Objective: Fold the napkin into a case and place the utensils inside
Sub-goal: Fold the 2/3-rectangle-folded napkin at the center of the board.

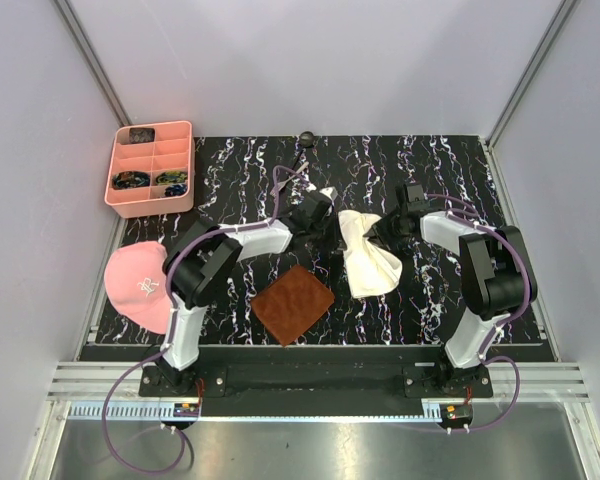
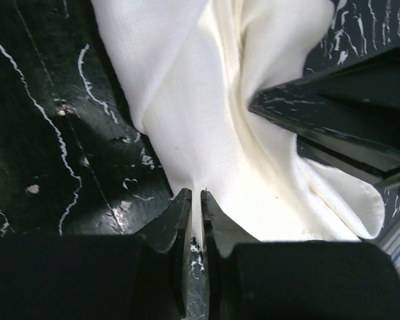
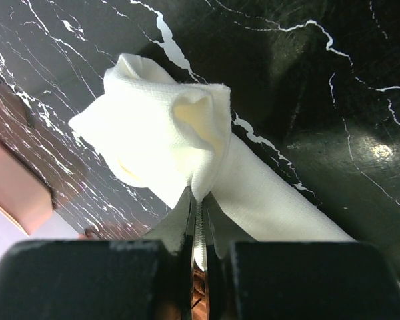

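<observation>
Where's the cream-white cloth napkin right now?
In the top view the cream-white cloth napkin lies bunched right of centre, pinched by the left gripper and right gripper, beside the brown textured square mat.

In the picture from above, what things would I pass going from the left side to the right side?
Pink fabric cap → brown textured square mat → crumpled cream-white cloth napkin.
</observation>
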### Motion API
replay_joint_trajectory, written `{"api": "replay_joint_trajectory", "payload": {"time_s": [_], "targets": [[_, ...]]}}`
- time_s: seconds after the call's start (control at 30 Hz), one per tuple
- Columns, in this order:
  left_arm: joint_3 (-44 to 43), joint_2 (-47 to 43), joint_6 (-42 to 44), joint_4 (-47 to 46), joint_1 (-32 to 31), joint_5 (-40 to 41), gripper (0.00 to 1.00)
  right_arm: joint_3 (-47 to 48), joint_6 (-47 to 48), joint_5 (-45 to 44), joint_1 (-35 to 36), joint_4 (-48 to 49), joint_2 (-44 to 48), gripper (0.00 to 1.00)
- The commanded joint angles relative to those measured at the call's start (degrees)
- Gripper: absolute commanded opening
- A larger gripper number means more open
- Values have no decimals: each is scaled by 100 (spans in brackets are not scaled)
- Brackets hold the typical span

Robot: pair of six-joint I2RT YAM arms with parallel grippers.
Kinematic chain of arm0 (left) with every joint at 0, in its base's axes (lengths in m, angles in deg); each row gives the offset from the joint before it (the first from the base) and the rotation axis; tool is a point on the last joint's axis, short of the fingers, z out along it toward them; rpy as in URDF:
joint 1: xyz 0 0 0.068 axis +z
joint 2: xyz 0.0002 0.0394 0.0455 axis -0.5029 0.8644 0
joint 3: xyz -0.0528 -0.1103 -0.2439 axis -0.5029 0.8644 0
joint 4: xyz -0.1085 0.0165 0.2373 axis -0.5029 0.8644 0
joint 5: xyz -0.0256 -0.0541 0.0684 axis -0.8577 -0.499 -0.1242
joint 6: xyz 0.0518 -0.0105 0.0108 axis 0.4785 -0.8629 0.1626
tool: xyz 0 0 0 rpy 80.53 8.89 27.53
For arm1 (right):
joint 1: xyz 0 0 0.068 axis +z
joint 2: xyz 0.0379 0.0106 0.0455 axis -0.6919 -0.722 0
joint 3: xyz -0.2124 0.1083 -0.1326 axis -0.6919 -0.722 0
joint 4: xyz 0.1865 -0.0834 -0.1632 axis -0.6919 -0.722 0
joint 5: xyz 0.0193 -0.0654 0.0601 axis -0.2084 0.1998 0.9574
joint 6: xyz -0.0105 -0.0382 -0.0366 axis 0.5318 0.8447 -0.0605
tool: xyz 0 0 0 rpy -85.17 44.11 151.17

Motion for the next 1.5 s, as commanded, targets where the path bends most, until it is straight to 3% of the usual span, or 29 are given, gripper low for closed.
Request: {"api": "replay_joint_trajectory", "payload": {"time_s": [0.0, 0.43, 0.63, 0.73, 0.87, 0.93, 1.0, 1.1, 1.33, 1.47], "targets": [[-316, 319, -32, -13, -3, 63, 11, 41, -61, -144, 54, -21, 270, 4], [-571, 663, -14, -418, -347, 81, 9, -38, -711, 286, 63, -4, 182, 5], [-466, 601, 100, -453, -355, 213, 9, -740, -1475, 374, 71, 795, 279, 7], [-378, 522, 179, -427, -347, 248, 9, -1268, -1670, 409, 72, 1708, 314, 8], [-149, 242, 293, -339, -277, 230, 12, -1471, -1196, 672, 63, 2473, 165, 10], [0, 127, 381, -251, -197, 117, 19, -1532, -731, 743, 72, 2755, 156, 12], [167, -162, 416, -259, -22, -76, 24, -1515, -188, 761, 63, 2739, 156, 20], [405, -540, 443, -181, 224, -288, 28, -1497, 481, 770, 63, 2686, 200, 20], [-350, -524, 13, 303, 585, -894, 27, -1523, 1722, 533, 107, 2588, 507, 24], [-886, -50, -286, 120, 629, -1298, 27, -1734, 2267, 523, 142, 2913, 771, 38]]}}
